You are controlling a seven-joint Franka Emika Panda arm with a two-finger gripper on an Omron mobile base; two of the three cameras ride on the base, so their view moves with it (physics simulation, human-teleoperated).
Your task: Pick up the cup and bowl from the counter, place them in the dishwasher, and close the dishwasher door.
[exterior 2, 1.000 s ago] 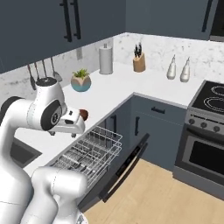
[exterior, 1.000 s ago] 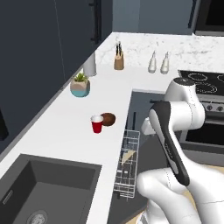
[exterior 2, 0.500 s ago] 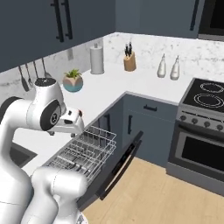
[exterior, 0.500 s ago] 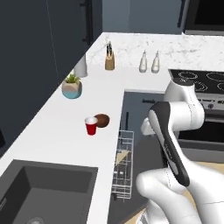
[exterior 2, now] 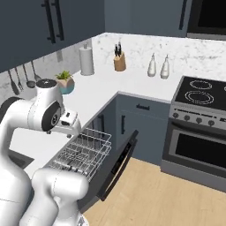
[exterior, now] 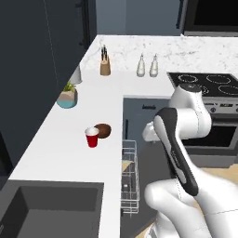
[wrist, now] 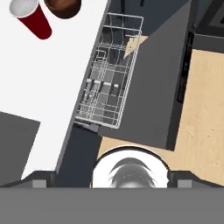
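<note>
Hand view, item 1: pincer (wrist: 112, 177). Dark tips (wrist: 38, 178) peek at both bottom corners, well apart, nothing between them, so I log it as released. It hangs over the open dishwasher (wrist: 87, 144), beside the counter (wrist: 39, 87) edge.

Item 2: rack (wrist: 111, 74). White wire, thin tines, pulled out over the lowered dishwasher door (wrist: 153, 87). Door is a flat matte slate panel w/ a long black bar handle at its far edge.

Item 3: cup (wrist: 33, 19). Red, tapered, white inside and rim, upright on the counter near its edge. Smooth plastic by the look; I judge it light and easy to tip.

Item 4: bowl (wrist: 64, 6). Dark brown, round, low, just beside the cup; touching or not, I cannot tell.

Step in hand, my read: approach to cup, nothing picked yet. To do it well:
- bring the hand over the counter and square to the cup, jaws kept wide
- come in on the side away from the bowl so a finger doesn't knock it
- grip mid-wall, since taper may let it slip low down
- lift straight up before swinging to the rack.

Counter: broad, white, faint marbling, slick.
</note>
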